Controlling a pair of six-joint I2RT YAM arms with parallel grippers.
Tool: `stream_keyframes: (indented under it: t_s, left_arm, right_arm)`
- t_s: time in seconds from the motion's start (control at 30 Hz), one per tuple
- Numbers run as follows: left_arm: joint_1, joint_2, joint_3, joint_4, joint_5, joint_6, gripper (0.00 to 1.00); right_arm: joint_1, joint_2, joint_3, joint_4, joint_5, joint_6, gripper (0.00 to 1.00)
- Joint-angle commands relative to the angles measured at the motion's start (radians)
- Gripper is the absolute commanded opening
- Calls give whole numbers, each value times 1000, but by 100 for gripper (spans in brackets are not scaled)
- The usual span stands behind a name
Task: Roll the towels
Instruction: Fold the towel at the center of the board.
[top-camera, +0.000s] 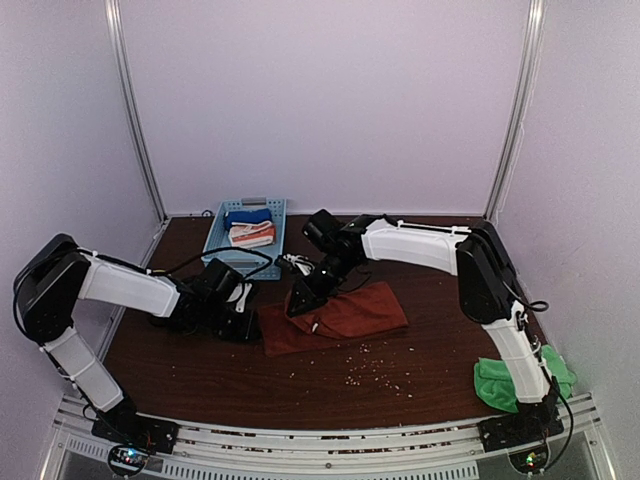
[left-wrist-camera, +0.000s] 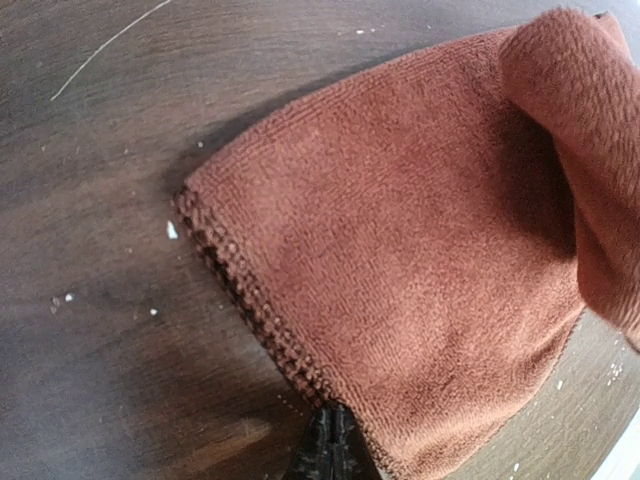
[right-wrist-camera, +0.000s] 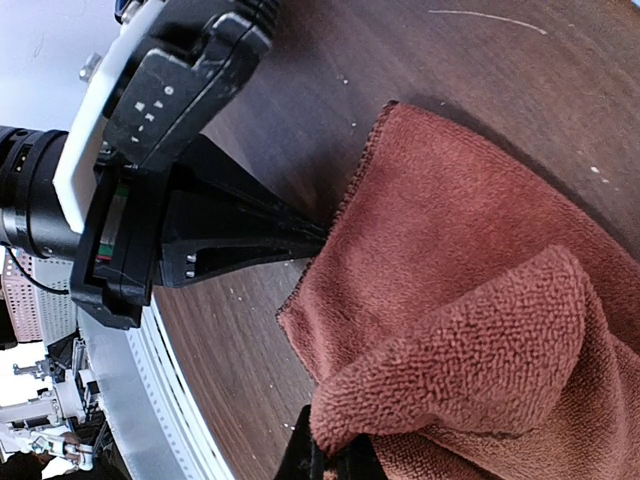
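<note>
The rust towel (top-camera: 340, 315) lies partly folded at the middle of the table. In the left wrist view my left gripper (left-wrist-camera: 335, 432) is shut, its tips pinching the stitched hem of the rust towel (left-wrist-camera: 400, 260) at its left edge. My right gripper (right-wrist-camera: 348, 458) is shut on a lifted fold of the rust towel (right-wrist-camera: 470, 340), doubled over the flat layer beneath. In the top view my left gripper (top-camera: 256, 312) and right gripper (top-camera: 300, 300) sit close together at the towel's left end. The green towel (top-camera: 497, 382) lies crumpled at the front right, by the right arm's base.
A blue basket (top-camera: 217, 237) stands at the back left with a blue cloth (top-camera: 247, 216) and a white-and-orange striped cloth (top-camera: 252, 235) in it. Pale crumbs (top-camera: 370, 368) are scattered on the dark wooden table (top-camera: 200, 370) in front of the rust towel.
</note>
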Motion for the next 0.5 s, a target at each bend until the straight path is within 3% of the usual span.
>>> stream_keyframes:
  t_s: [0.0, 0.47]
  left_arm:
    - [-6, -17, -35, 14, 9, -21, 4]
    - [-5, -42, -81, 51, 14, -34, 4]
  right_arm:
    - [38, 18, 31, 38, -5, 34, 0]
    - [88, 82, 62, 68, 21, 55, 0]
